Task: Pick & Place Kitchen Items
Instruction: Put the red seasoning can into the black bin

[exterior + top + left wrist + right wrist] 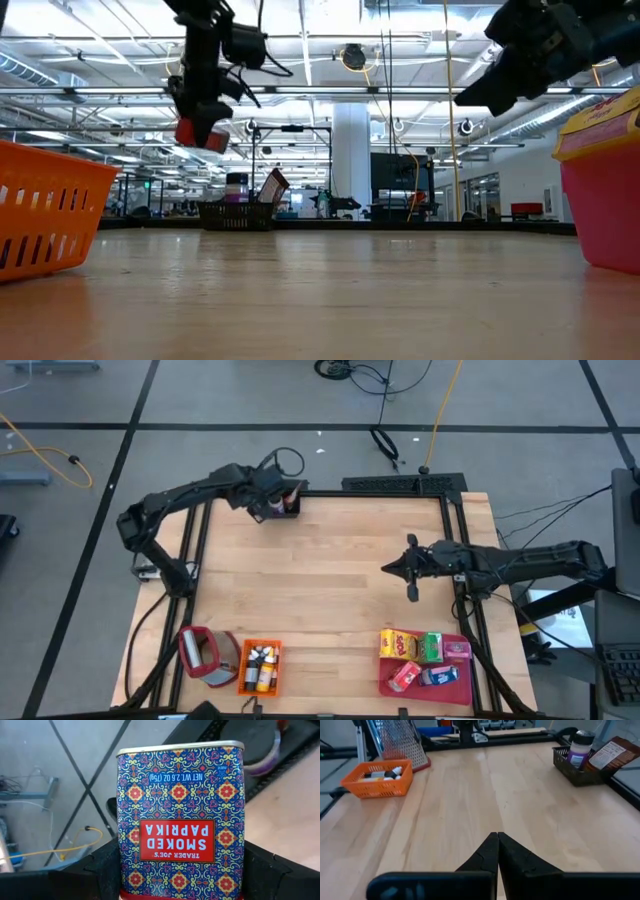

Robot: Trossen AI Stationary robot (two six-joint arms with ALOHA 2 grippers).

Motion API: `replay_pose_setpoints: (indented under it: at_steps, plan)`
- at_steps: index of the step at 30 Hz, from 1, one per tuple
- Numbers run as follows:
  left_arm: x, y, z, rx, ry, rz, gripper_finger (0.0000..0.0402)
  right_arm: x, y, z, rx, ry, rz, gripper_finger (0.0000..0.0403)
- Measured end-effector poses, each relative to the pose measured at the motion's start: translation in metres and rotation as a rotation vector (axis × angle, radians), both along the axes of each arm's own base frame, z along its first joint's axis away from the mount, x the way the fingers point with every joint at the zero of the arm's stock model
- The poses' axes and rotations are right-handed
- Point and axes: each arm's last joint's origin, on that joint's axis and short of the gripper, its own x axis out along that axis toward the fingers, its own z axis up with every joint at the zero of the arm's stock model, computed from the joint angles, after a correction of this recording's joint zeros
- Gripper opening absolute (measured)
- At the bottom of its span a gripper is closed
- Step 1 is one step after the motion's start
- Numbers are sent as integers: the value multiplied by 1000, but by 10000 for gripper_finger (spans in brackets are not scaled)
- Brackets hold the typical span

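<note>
A: The left gripper (283,501) is clamped on a paprika tin (181,820), one finger (102,870) on each narrow side. It hangs in the air over the far left corner of the table (330,570), just above a small dark basket (577,770).

B: Which way does the tin point?

A: In the left wrist view its long axis runs away from the gripper, and the metal rim is the far end. The label reads upside down there. In the low view the tin (203,133) hangs down from the gripper, a little tilted.

B: And the right gripper (411,570)?

A: Its fingers are pressed together with nothing between them. It hovers over the right side of the table, well apart from the tin.

B: What is hard to see?

A: The near end of the tin is cut off by the frame edge, and the fingers cover its sides. In the high view the tin is mostly hidden under the gripper. The basket holds a jar (579,751) and a brown packet (612,751), but I cannot read them. The boxes (420,650) on the red tray (385,684) and the bottles (262,665) in the orange crate (244,682) are too small to tell apart well.
</note>
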Motion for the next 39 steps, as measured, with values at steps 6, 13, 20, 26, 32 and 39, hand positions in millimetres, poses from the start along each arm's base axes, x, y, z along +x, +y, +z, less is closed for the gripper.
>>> replay_pose_setpoints:
  at_steps: [6, 13, 20, 26, 32, 39]
  plan:
    - [4, 30, -22, -15, 28, 25, 284, -7, 0, -13, 23, -46, -3, 0]
    - [4, 58, -52, -37, 105, 76, 284, -9, 0, -21, 30, -68, -5, 0]
    - [14, 68, -76, -81, 168, 5, 284, -9, 0, -21, 24, -73, -3, 0]
    - [21, 69, -85, -111, 205, -83, 284, -9, 1, -22, 24, -71, -2, 0]
    - [24, 70, -86, -153, 177, -155, 284, -9, 1, -22, 24, -70, -2, 0]
    - [24, 70, -86, -158, 182, -171, 284, -9, 1, -22, 24, -66, -1, 0]
